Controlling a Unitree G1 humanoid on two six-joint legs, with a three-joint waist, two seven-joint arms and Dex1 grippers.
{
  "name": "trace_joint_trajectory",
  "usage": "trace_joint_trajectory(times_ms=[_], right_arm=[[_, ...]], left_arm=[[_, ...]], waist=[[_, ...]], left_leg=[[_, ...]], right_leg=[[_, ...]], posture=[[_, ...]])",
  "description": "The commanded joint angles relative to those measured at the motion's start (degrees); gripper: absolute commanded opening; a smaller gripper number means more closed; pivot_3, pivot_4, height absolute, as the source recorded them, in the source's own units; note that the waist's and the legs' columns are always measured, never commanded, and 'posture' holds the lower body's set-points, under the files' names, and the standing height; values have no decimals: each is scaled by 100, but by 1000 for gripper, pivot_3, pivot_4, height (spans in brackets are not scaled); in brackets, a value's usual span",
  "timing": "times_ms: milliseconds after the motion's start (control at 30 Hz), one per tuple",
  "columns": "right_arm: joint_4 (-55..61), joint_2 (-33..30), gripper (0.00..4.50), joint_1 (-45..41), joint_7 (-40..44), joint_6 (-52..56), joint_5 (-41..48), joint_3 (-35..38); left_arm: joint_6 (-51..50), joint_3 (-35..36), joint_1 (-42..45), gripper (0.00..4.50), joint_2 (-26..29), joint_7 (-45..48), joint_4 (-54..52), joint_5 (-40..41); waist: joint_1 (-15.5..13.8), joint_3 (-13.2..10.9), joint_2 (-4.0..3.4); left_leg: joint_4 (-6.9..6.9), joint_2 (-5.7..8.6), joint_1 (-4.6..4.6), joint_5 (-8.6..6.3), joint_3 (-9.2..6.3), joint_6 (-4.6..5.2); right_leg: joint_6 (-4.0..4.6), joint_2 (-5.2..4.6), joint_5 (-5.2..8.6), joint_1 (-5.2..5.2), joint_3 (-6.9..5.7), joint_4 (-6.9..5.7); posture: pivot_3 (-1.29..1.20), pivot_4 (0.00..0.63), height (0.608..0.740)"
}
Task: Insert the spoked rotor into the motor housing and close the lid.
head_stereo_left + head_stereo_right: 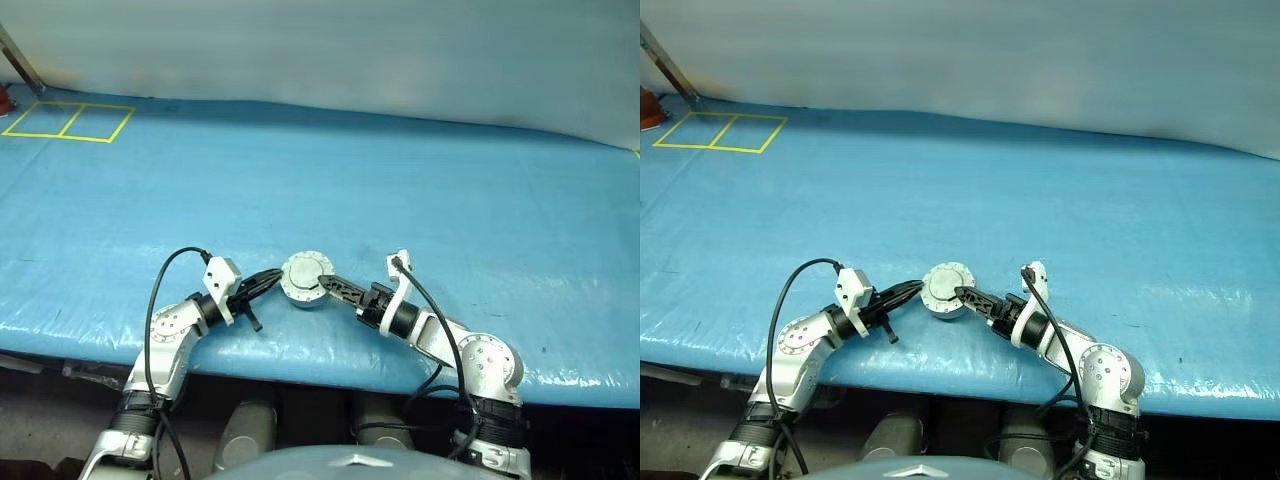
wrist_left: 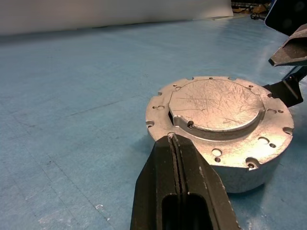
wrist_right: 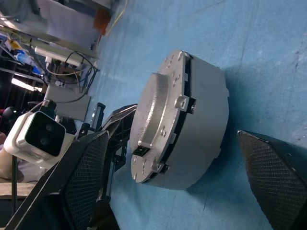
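Head views: the motor housing [image 1: 306,281] sits on the blue table cover [image 1: 400,190], near the cover's front edge, with the lid [image 2: 217,103] down on top of it. The left gripper [image 1: 268,283] lies level just left of the housing, tips at its rim. The right gripper [image 1: 968,297] comes in from the housing's right side, one finger reaching over the edge. A yellow taped rectangle [image 1: 68,121] marks the cover well away from the housing, at the far left corner.

Left wrist view: the left gripper's two fingers [image 2: 180,191] are pressed together with nothing between them, tips just at the housing's flange. Lid closed flat, scratched raised centre, screw holes around the flange. Tip of the right gripper [image 2: 292,50] visible beyond the housing.

Right wrist view: right gripper spread wide, its textured fingers [image 3: 84,184] standing on either side of the housing [image 3: 192,129] and clear of it, gripping nothing. The seam between lid and housing reads as closed. The left gripper's camera block [image 3: 36,136] sits just behind the housing.
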State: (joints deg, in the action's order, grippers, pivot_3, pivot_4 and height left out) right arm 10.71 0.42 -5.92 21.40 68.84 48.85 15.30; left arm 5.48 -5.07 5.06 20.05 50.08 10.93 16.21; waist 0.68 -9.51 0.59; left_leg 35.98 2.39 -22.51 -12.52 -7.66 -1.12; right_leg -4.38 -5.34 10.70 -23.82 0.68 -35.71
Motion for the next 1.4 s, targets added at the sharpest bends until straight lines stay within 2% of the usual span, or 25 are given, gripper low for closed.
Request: trace_joint_trajectory(times_ms=[33,67,167,433,533,800,1033,1133,1400], right_arm=[[-171,91,4484,-95,-92,52,271,66],[-186,99,4484,-98,-104,59,310,50],[-233,158,3848,-102,-145,68,508,113],[-322,35,1313,-91,-241,43,573,0],[-345,-3,1276,-101,-268,-3,553,-65],[-252,-15,1276,-124,-371,-145,643,-115],[-363,506,1276,-374,-851,-278,1634,553],[-303,591,1276,-437,-1038,-302,1892,587],[-210,756,1276,-668,-1530,-699,2729,673]], left_arm=[[-34,-139,-37,0,-24,1,134,-182],[-23,-133,-46,0,-25,-9,133,-187],[6,-114,-79,0,-16,-26,137,-201],[55,-92,-112,0,-21,-69,157,-222],[39,-72,-112,0,-34,-88,157,-191],[-1221,268,-86,0,-159,-436,-104,393],[-1874,885,-203,0,-546,-531,-763,1470],[-2048,1069,-240,587,-716,-658,-861,1750],[-3194,1410,-438,3191,-1151,-813,-1334,3069]], waist=[[7,2,-2],[8,2,-3],[9,2,-3],[25,2,-9],[34,3,-9],[73,5,-12],[105,-9,-13],[107,-10,-12],[162,-14,-13]], left_leg=[[0,0,2,0,0,0],[0,-1,3,0,1,0],[0,-1,3,0,0,0],[-1,-1,1,0,1,0],[-1,-2,3,0,0,0],[-1,-3,5,0,0,0],[-2,-1,-24,0,-1,1],[-3,0,-51,0,1,1],[-5,-4,-50,0,5,1]], right_leg=[[0,0,0,1,0,-1],[0,1,0,2,0,-1],[0,1,0,2,0,-1],[0,1,0,-1,0,-1],[0,2,0,1,0,-1],[0,1,1,2,0,-2],[-1,1,0,-22,0,0],[-6,2,-3,-51,1,-2],[-2,5,0,-54,2,-5]], posture=[[0,150,740],[0,150,740],[0,150,740],[0,150,740],[0,150,740],[0,150,740],[0,150,740],[0,150,740],[0,150,740]])
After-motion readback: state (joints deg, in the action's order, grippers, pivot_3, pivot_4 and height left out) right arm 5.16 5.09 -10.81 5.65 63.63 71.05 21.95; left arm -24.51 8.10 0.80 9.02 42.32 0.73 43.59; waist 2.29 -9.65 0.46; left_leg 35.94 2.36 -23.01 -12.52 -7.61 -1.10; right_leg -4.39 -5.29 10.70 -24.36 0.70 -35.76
